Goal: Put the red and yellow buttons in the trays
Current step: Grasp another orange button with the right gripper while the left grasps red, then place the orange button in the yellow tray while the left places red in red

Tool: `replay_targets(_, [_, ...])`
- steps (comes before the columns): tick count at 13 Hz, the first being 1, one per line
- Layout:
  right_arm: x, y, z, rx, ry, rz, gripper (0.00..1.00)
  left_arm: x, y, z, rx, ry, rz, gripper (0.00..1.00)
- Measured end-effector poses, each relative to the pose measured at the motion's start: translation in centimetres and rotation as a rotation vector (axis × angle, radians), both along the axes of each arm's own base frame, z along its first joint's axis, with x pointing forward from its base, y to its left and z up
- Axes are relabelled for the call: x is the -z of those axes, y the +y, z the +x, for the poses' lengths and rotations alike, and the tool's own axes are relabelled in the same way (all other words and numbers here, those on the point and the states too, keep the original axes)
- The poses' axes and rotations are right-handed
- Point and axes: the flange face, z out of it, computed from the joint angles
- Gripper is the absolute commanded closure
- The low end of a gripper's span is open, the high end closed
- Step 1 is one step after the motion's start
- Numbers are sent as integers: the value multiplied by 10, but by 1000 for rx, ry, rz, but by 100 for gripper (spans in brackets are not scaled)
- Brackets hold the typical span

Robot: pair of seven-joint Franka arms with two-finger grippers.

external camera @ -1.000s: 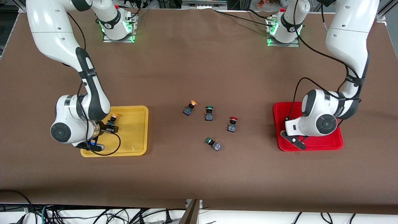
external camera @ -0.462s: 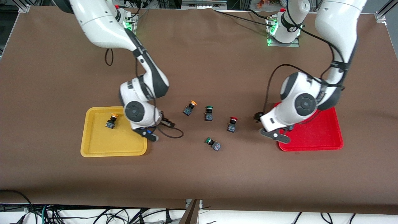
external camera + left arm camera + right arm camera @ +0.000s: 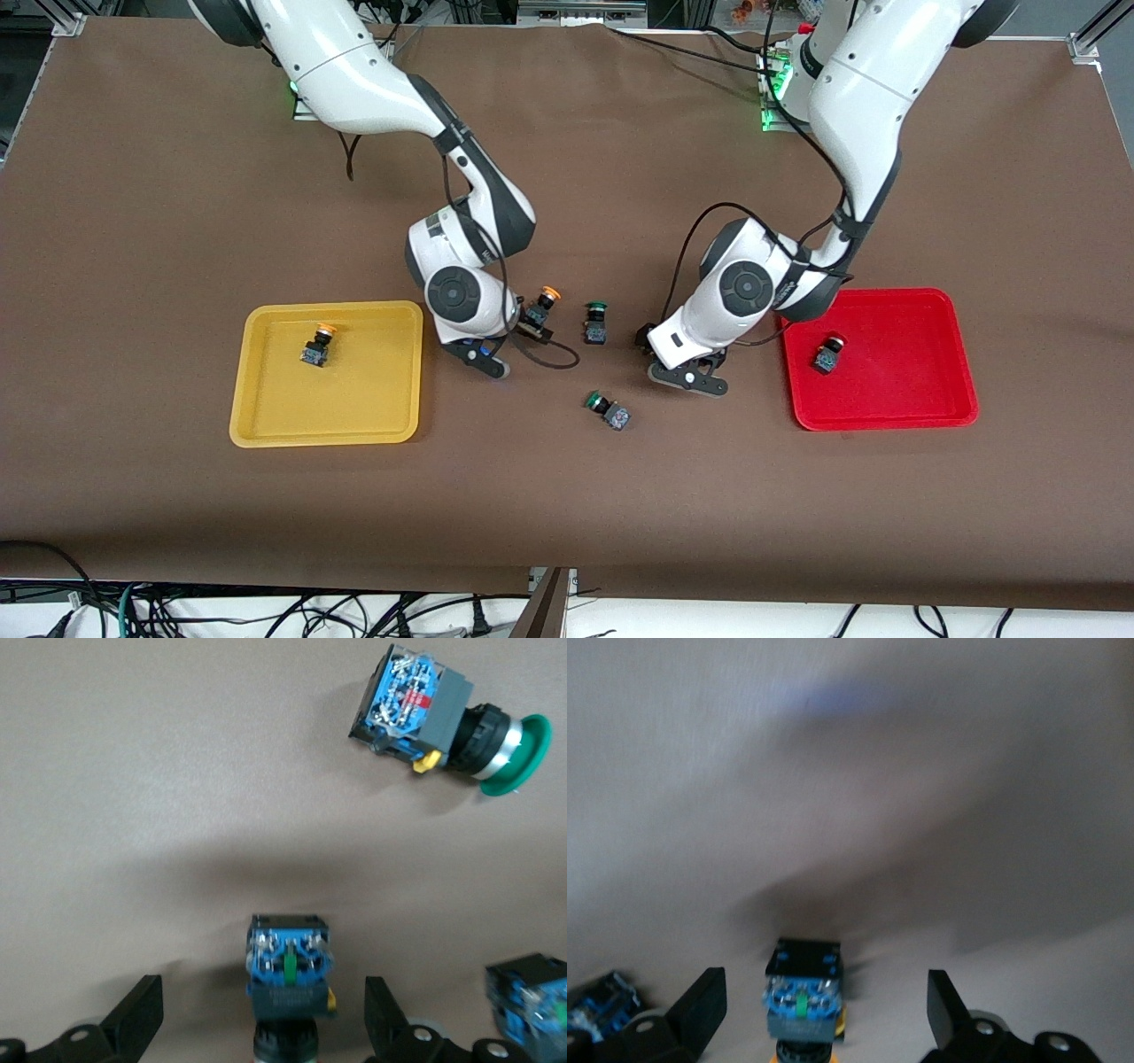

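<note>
The yellow tray (image 3: pixel 354 399) holds one yellow button (image 3: pixel 319 344). The red tray (image 3: pixel 895 390) holds one red button (image 3: pixel 828 352). My right gripper (image 3: pixel 532 326) is open around the second yellow button (image 3: pixel 542 306) in the middle of the table. In the right wrist view that button (image 3: pixel 802 1001) lies between the open fingers (image 3: pixel 704 1005) of the right gripper (image 3: pixel 824 1005). My left gripper (image 3: pixel 656 347) is open over the second red button, which its hand hides in the front view. In the left wrist view the left gripper (image 3: pixel 261 1010) straddles this button (image 3: pixel 288 979).
Two green-capped switches lie in the middle: one (image 3: pixel 595 323) between the two grippers, one (image 3: pixel 607 410) nearer the front camera. The latter also shows in the left wrist view (image 3: pixel 443 718). Bare brown table lies between the trays and the front edge.
Both arms have swung from their trays to the middle of the table. A yellow button stays in the yellow tray and a red button in the red tray.
</note>
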Motion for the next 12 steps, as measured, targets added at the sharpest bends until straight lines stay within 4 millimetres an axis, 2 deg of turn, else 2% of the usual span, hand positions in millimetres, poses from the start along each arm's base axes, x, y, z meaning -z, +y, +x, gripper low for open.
replay_targets(1, [3, 7, -5, -9, 0, -2, 80, 3, 2, 3, -2, -14, 2, 27])
replay_targets(2, [8, 11, -9, -15, -1, -2, 100, 6, 4, 4, 0, -20, 8, 62])
replay_targets(3, [13, 11, -11, -16, 1, -6, 100, 7, 5, 5, 1, -24, 11, 82])
replay_targets(4, [18, 9, -12, -16, 3, -9, 100, 6, 5, 5, -2, -26, 11, 97])
replay_targets(6, [20, 7, -9, -12, -8, -7, 100, 6, 5, 5, -12, -26, 11, 100])
replay_targets(8, [11, -4, 3, -12, -29, -5, 100, 5, 8, 8, -21, -28, 12, 100])
replay_targets(9, [0, -21, 17, -17, -32, -4, 100, 2, 12, 11, -27, -23, 19, 100])
replay_targets(10, [-16, -48, 35, -31, -21, -1, 100, -6, 20, 14, -33, 1, 41, 100])
replay_targets(12, [-47, -121, 71, -109, 2, 11, 100, -39, 49, 24, -1, 67, 115, 100])
